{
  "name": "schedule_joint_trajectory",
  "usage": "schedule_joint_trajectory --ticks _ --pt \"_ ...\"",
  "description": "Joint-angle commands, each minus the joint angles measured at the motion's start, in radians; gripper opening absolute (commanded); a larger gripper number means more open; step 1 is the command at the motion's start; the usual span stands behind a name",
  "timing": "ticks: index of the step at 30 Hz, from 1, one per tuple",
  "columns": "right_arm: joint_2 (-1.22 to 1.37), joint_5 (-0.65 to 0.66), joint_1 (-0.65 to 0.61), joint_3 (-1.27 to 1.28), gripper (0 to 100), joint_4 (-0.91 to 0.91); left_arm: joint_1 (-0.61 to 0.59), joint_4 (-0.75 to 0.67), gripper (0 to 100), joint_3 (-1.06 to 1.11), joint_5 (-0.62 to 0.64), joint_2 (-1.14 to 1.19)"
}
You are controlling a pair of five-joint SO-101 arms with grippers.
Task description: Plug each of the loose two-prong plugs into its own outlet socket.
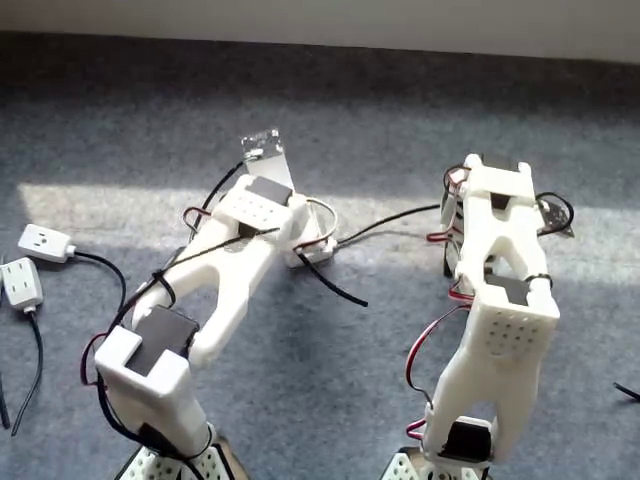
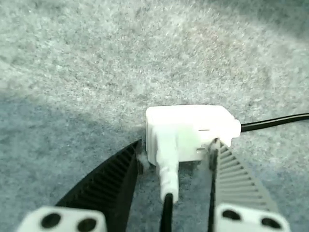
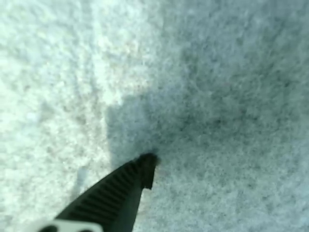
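Grey carpet (image 1: 380, 110) lies under both arms. The left arm stretches forward toward the middle with its wrist bent down. The left gripper (image 2: 177, 150) straddles a white plug (image 2: 186, 130) on the carpet, jaws partway apart and clear of its sides. An outlet socket (image 1: 45, 243) and a second socket (image 1: 20, 283) lie well apart from it, far left. The right arm is folded, with the right gripper (image 3: 145, 171) low over carpet; I cannot tell its jaw state.

We look down on a blue-grey short-pile carpet (image 1: 340, 380) covering the floor, a broad band of pale sunlight (image 1: 120, 205) crossing it, dimmer carpet either side, a pale wall strip (image 1: 400, 20) along our far edge
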Motion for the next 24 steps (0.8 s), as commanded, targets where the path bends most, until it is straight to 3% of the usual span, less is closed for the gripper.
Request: schedule_joint_trajectory --ticks 1,12,17,24 --pt "0.039 -0.11 -0.004 -0.025 61.6 -0.051 0.019 0.008 27 -0.022 -0.015 -0.059" --pt "0.058 -0.11 -0.002 -0.053 61.6 -0.044 0.021 0.009 27 -0.022 -0.023 -0.288" --pt "0.058 -0.11 -0.002 -0.054 61.6 -0.044 0.018 0.009 27 -0.022 -0.144 -0.39" --pt "0.058 -0.11 -0.002 -0.058 61.6 -0.044 -0.05 0.011 27 -0.016 -0.16 -0.585"
